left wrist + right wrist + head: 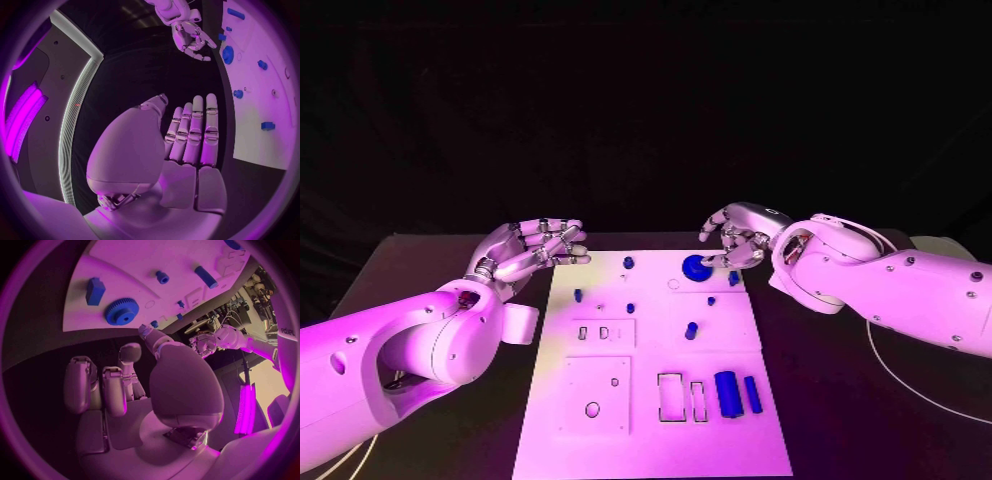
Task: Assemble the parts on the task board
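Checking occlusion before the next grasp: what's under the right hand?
The right hand hovers over the task board's far edge, holding nothing. Just beside its fingertips lies the blue gear, flat and fully visible in the right wrist view. In the head view the fingertips partly cover it.

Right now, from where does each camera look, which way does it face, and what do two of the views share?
Head view: on the robot's head, looking down at the task board; both arms enter, left hand and right hand at the board's far end.
Left wrist view: behind the left hand, looking past its straight fingers toward the board's edge.
Right wrist view: behind the right hand, facing the board.
Shared: the blue gear appears in all three views, beside the right hand.
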Robot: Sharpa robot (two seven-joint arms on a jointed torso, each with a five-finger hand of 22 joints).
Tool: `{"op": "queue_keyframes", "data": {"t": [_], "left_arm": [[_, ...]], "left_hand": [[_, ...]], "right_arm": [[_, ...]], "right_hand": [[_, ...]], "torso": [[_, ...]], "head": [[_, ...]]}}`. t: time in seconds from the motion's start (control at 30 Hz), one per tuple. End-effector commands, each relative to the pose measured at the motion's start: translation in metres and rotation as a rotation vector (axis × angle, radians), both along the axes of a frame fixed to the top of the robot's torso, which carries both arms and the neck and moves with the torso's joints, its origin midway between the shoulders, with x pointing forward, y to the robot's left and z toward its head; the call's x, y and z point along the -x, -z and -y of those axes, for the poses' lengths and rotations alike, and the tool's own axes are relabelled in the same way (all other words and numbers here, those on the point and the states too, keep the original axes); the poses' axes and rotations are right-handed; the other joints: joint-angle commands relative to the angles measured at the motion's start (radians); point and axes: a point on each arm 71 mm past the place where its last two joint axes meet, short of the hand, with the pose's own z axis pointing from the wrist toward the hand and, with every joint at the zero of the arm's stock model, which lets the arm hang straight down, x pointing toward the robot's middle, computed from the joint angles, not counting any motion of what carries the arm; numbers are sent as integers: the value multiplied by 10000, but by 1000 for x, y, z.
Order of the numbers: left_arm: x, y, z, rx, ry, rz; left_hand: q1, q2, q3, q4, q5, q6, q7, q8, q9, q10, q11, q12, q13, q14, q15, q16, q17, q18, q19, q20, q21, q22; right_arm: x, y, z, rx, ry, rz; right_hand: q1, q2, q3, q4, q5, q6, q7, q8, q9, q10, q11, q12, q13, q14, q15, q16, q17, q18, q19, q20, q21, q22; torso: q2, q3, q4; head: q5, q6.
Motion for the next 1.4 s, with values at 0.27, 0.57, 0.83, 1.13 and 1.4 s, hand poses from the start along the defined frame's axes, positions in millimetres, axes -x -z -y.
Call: {"op": "queue_keyframes", "data": {"t": [0.27, 0.57, 0.83, 1.13, 1.4], "left_arm": [[0, -1, 4, 104, 281, 98], [-1, -1, 3, 90, 253, 86], [-1, -1, 3, 86, 253, 78], [-2, -1, 3, 80, 253, 62], [-2, 0, 2, 67, 239, 40]], "left_hand": [[46, -59, 70, 11, -59, -28, 163, -61, -14, 4, 58, -40, -8, 52, 12, -58, 13, 137, 77, 10, 22, -11], [46, -68, 80, 5, -63, -16, 152, -58, -12, 23, 52, -47, -5, 53, 10, -67, 20, 137, 78, 11, 17, -17], [46, -68, 80, 5, -63, -16, 152, -58, -12, 23, 52, -47, -5, 53, 10, -67, 20, 137, 78, 11, 17, -17], [43, -72, 95, 1, -65, -12, 151, -61, -13, 33, 50, -64, -4, 55, 8, -78, 29, 138, 82, 11, 12, -23], [43, -72, 95, 1, -65, -12, 151, -61, -13, 33, 50, -64, -4, 55, 8, -78, 29, 138, 82, 11, 12, -23]], "right_arm": [[-4, 14, 6, 112, 455, -1458], [-8, 21, 0, 213, 594, -1406], [-12, 24, -6, 263, 595, -1394], [-15, 29, -10, 220, 589, -1574], [-15, 31, -11, 379, 542, -1689]], "right_hand": [[352, 355, -1040, 643, 168, -844, 256, 1025, 485, 1313, 303, 5988, 6172, 923, 280, 400, 1936, -233, 352, 200, 414, 733], [409, 413, -1052, 686, 178, -889, 273, 1091, 494, 1427, 323, 6141, 6338, 943, 299, 432, 2038, -248, 389, 218, 461, 810], [436, 451, -1030, 696, 185, -897, 278, 1113, 496, 1429, 327, 6150, 6347, 951, 304, 444, 2078, -255, 406, 224, 483, 845], [508, 564, -929, 715, 216, -826, 274, 1209, 508, 1442, 327, 6178, 6377, 951, 310, 448, 2083, -255, 408, 234, 489, 864], [581, 602, -829, 693, 246, -707, 255, 1293, 511, 1473, 312, 6219, 6422, 958, 302, 460, 2123, -267, 437, 232, 528, 929]], "torso": [[12, -18, 42], [10, -23, 34], [11, -21, 36], [13, -20, 34], [10, -17, 21]], "head": [[-80, -44], [-43, -79], [-34, -122], [-36, -137], [-23, -155]]}}
